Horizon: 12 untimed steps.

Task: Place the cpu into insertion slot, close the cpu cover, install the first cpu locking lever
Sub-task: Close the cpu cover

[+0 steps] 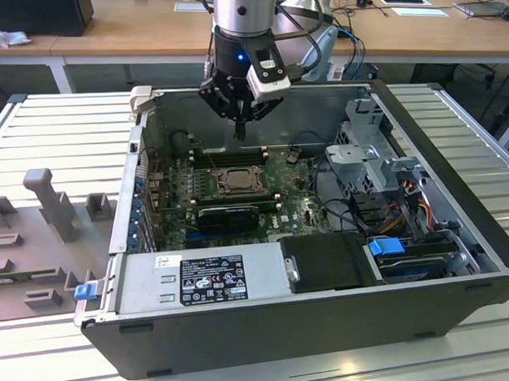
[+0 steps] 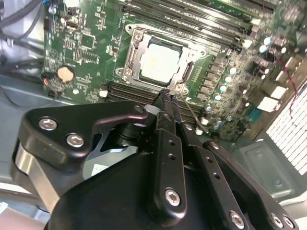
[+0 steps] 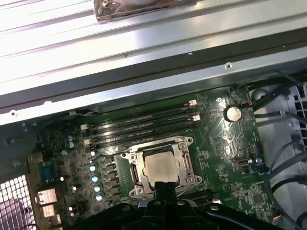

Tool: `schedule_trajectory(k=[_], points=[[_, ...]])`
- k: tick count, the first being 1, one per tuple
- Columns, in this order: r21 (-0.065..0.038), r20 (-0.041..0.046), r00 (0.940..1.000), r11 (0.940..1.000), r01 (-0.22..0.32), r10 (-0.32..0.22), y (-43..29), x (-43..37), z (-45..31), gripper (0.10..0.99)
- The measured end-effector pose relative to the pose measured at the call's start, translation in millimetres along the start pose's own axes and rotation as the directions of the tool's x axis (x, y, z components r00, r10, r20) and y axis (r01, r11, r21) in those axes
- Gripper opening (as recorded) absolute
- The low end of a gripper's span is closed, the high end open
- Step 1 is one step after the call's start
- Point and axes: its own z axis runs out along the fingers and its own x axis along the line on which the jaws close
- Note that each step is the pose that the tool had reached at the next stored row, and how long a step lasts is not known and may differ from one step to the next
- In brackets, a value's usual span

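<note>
Above the open computer case, the end effector hangs with fingers pressed together, holding nothing. The cpu already sits in the insertion slot, under the cpu cover. If it descends off-centre, the tip may scratch the motherboard.

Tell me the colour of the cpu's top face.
Silver-grey, clearest in the second wrist view: cpu.
</note>
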Motion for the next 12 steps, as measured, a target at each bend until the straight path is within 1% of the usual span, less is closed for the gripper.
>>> schedule_trajectory(k=[1,2,5,8,10,12], points=[[0.000,-0.0005,0.9997,0.9997,0.022,-0.022,0.0,0.0,0.0,0.106],[0.000,-0.0006,0.9996,0.9996,0.029,-0.029,-0.1,0.3,0.0,0.106],[0.000,0.0005,0.9994,0.9994,0.034,-0.034,-1.4,5.7,0.2,0.106],[0.000,-0.0003,0.9985,0.9985,0.054,-0.054,-1.8,7.8,0.2,0.106],[0.000,-0.0015,0.9956,0.9956,0.093,-0.093,-1.9,7.8,0.4,0.106],[0.001,-0.0029,0.9909,0.9909,0.134,-0.134,-1.9,7.8,0.7,0.106]])
